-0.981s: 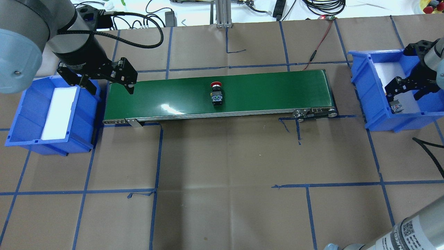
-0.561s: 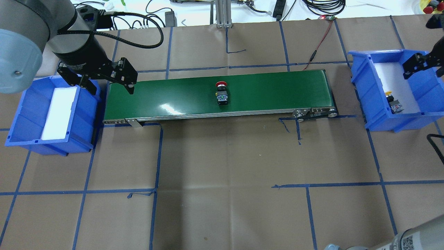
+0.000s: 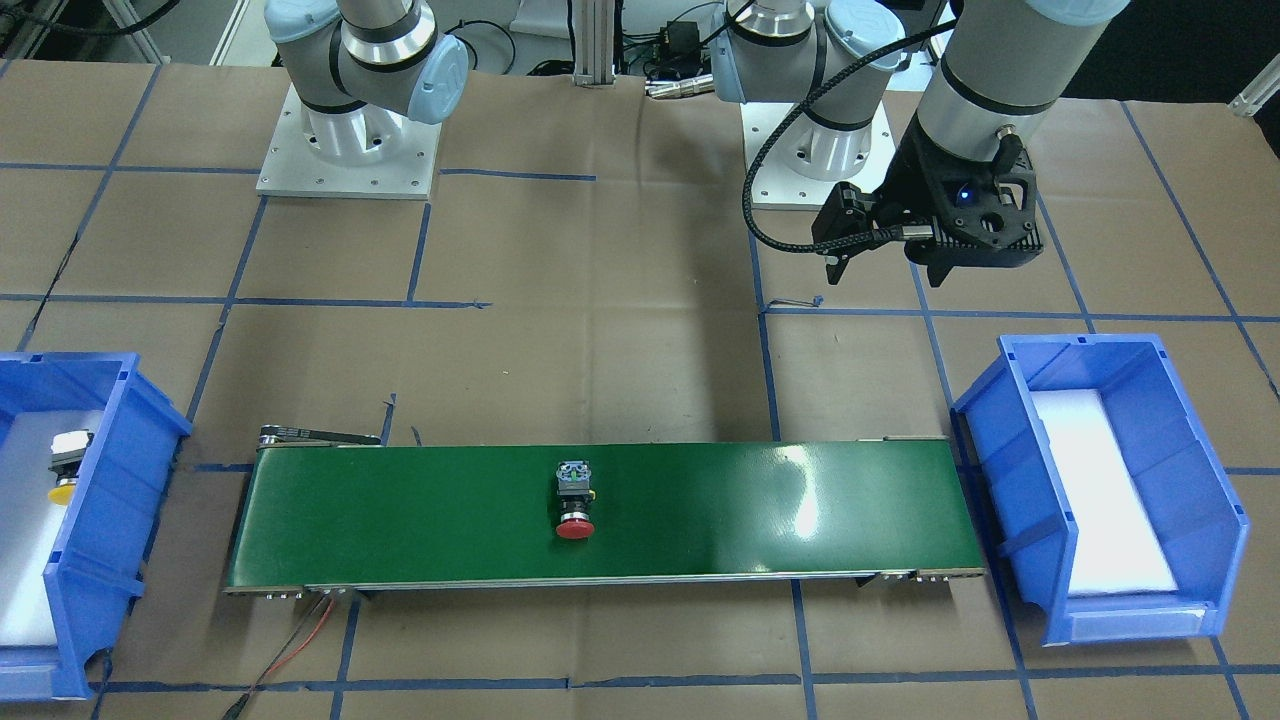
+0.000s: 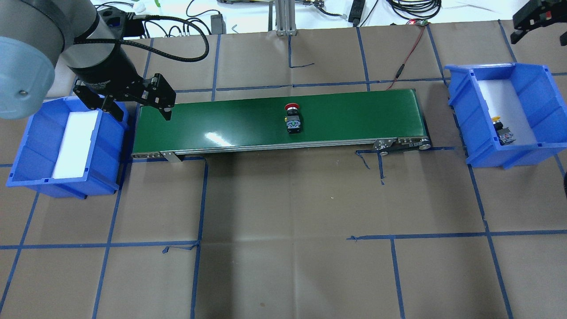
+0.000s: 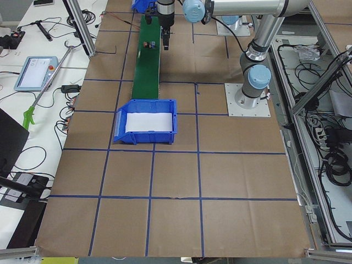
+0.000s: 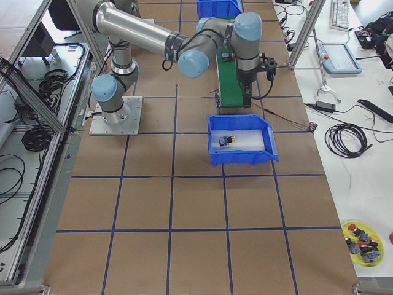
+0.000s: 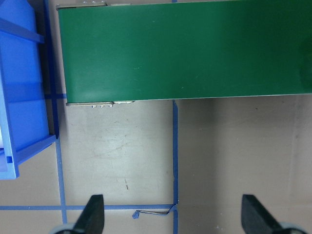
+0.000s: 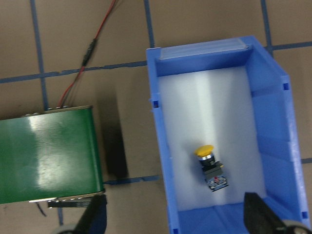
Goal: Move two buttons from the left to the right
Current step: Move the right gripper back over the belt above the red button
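Observation:
The red button (image 4: pixel 293 118) lies on its side mid-belt on the green conveyor (image 4: pixel 221 117), and also shows in the front view (image 3: pixel 574 497). The yellow button (image 4: pixel 502 131) lies in the right blue bin (image 4: pixel 531 102), as the right wrist view (image 8: pixel 209 165) shows. My left gripper (image 4: pixel 141 113) hangs open and empty above the belt's left end, beside the left blue bin (image 4: pixel 26 150). My right gripper (image 8: pixel 175 219) is open and empty, high above the right bin, at the overhead view's top right corner (image 4: pixel 531 20).
The left bin holds only a white foam liner (image 4: pixel 75 141). A red wire (image 4: pixel 409 53) runs from the belt's far right end to the back of the table. Cables and a metal post (image 4: pixel 283 17) stand behind the table. Blue tape lines cross the brown tabletop.
The red button has ridden the belt to the right. My right gripper has let go of the yellow button in the right bin and risen up and back. The left arm has not moved.

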You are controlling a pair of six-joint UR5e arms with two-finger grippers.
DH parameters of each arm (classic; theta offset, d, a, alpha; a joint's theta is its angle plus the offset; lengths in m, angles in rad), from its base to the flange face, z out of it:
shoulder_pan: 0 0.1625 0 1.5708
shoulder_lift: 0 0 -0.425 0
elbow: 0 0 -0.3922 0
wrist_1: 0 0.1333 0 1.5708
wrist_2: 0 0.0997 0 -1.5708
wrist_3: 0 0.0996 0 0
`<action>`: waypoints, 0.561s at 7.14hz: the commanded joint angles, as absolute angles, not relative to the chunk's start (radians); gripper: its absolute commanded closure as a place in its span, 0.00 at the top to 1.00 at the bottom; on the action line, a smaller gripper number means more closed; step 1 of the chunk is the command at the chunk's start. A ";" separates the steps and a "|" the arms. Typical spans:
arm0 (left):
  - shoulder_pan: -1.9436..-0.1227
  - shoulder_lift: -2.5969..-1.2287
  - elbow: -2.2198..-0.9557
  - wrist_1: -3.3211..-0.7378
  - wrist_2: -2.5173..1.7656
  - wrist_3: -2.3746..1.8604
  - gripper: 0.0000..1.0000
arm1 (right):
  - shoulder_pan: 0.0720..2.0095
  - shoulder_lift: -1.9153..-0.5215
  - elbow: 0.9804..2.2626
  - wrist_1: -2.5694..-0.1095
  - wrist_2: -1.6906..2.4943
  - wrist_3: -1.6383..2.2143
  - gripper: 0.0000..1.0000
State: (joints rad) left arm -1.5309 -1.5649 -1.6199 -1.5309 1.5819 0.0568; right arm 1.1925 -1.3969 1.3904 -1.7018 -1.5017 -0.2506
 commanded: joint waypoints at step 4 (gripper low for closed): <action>-1.531 -1.566 -1.620 -1.531 1.582 0.057 1.00 | 1.538 -1.437 1.433 -1.655 -1.661 -0.022 0.99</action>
State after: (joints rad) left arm -1.5309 -1.5653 -1.6199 -1.5309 1.5815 0.0562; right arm 1.4628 -1.4359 1.4106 -1.6424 -1.5894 -0.0389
